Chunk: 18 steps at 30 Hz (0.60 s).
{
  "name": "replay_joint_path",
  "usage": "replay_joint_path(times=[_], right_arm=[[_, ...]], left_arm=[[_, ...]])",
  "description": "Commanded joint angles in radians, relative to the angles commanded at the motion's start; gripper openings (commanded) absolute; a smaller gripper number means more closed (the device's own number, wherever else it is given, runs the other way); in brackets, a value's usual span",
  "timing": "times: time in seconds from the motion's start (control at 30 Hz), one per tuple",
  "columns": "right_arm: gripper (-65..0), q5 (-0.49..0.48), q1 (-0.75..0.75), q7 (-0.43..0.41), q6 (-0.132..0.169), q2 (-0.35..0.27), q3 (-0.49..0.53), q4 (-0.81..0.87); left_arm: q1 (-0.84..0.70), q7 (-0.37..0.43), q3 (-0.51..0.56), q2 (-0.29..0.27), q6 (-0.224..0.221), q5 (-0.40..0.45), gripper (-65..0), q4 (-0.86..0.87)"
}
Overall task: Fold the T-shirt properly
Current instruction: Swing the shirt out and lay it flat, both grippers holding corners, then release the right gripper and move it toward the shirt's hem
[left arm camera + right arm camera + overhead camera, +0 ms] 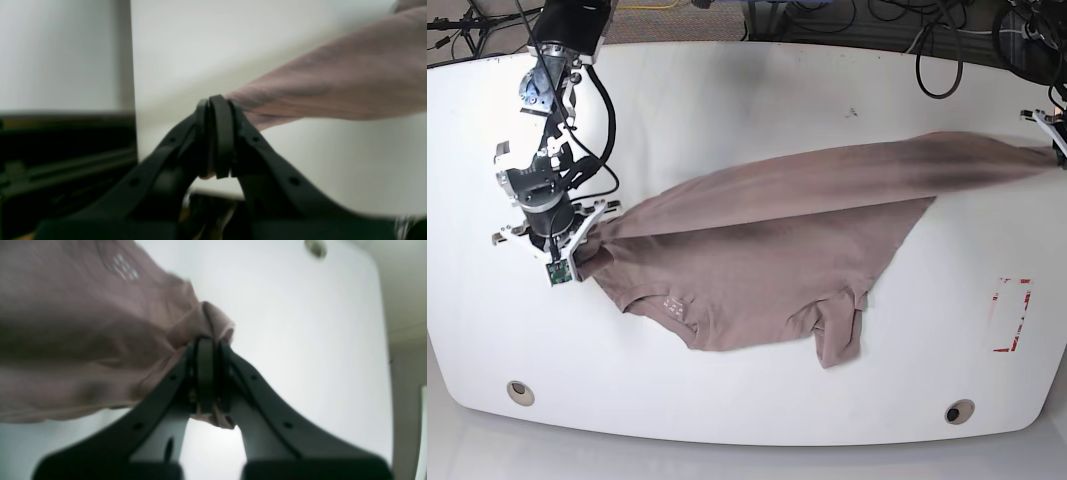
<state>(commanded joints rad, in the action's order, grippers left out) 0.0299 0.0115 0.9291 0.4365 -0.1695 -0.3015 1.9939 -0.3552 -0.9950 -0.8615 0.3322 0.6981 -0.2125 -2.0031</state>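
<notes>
Across the worktop (727, 90), from left edge to right edge: one T-shirt (767, 240), mauve, stretched taut between our right gripper (206, 373) and left gripper (217, 136), both clamped on cloth, presumably to flatten it for folding. In the base view our left gripper is cut off at the edge; both wrist views are blurred.

Black claw (206, 373) fingers – small holes; black cables.

T-shirt (767, 240): dusty mauve, wrinkled, stretched taut L-R across white table (757, 90), lower part w/ sleeve lying flat.
</notes>
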Motion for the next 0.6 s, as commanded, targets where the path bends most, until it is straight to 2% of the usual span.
replay_joint_path(times=[0.1,0.33,0.6], right_arm=[[-65.0,0.000,0.044,0.000,0.000,0.020,-0.018,0.000],[-65.0,0.000,0.126,0.000,0.000,0.063,-0.068,0.000],[-65.0,0.000,0.198,0.000,0.000,0.064,-0.080,0.000]], left_arm=[[-0.026,0.000,-0.002,-0.025,0.000,0.003,-65.0,0.000],[-0.084,0.002,-0.028,-0.032,0.000,0.005,-65.0,0.002],[-0.117,0.002,-0.031,-0.034,0.000,0.005,-65.0,0.011]])
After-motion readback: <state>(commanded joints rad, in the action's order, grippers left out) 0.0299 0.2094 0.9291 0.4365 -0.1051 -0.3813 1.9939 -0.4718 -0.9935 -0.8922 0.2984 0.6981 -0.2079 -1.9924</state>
